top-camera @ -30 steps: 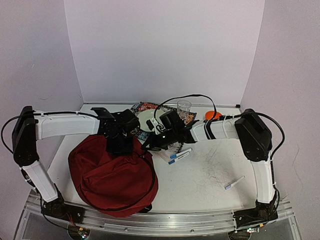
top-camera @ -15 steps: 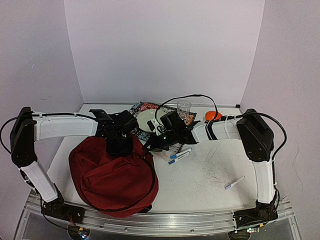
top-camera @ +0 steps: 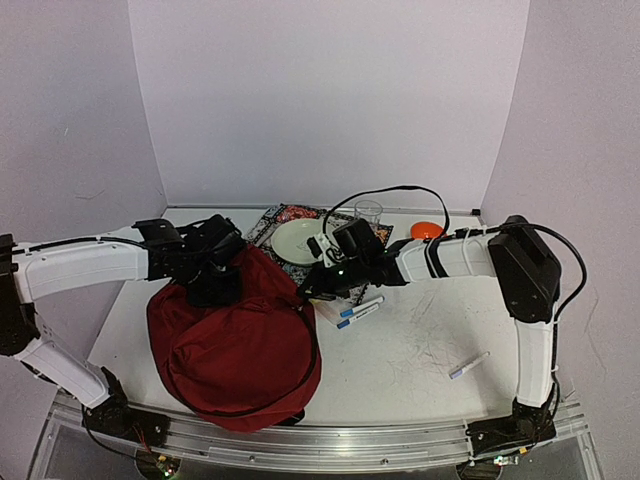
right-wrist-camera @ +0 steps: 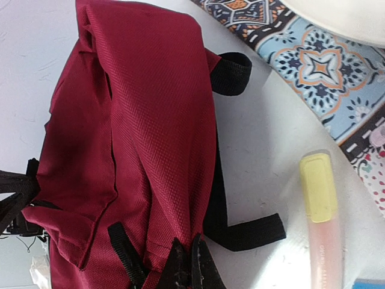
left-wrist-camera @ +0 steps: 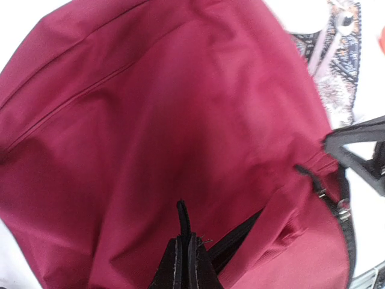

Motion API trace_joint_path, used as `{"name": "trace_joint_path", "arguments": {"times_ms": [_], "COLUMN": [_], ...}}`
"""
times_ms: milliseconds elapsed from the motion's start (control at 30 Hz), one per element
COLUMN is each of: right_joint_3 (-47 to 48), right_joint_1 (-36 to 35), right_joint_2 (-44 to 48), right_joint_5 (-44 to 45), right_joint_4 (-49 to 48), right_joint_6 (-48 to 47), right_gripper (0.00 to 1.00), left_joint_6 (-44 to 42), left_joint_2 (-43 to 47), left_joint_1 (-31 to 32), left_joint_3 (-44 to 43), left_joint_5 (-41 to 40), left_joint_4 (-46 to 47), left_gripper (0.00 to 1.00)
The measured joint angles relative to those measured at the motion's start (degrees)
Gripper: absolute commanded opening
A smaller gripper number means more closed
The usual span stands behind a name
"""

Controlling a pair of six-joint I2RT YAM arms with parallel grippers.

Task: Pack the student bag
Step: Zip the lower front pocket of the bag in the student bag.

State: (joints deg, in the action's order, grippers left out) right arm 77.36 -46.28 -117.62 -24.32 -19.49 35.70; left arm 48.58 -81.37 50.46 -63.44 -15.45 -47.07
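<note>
— At lower left, what are you gripping?
— The student bag (top-camera: pixel 235 345): your left gripper (top-camera: pixel 216 288) is pointing rightward, pinching its top; your right gripper (top-camera: pixel 306 291) is pointing leftward, clamping its right edge.

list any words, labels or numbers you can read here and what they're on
Nothing can be read with certainty.
highlighter: faint print along its barrel, too blurred to read.
blue-capped markers and the lone marker: too small to tell.
student bag and patterned cloth: no lettering visible.
</note>
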Motion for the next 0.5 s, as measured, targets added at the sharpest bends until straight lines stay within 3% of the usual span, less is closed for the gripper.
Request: {"name": "trace_joint_path", "arguments": {"times_ms": [500], "right_joint_3": [-0.4], "right_joint_1": [1.8], "right_joint_2": [0.1], "right_joint_5": [0.1], "right_joint_4": [0.6], "right_joint_6": [0.0], "right_gripper": [0.00], "left_joint_6": [6.3], "left_joint_2": [12.8], "left_joint_1": [-0.3], "left_joint_3": [11.1], "left_joint_5": [-2.4], "left_joint_4": [-6.0], "left_gripper": [0.00]}}
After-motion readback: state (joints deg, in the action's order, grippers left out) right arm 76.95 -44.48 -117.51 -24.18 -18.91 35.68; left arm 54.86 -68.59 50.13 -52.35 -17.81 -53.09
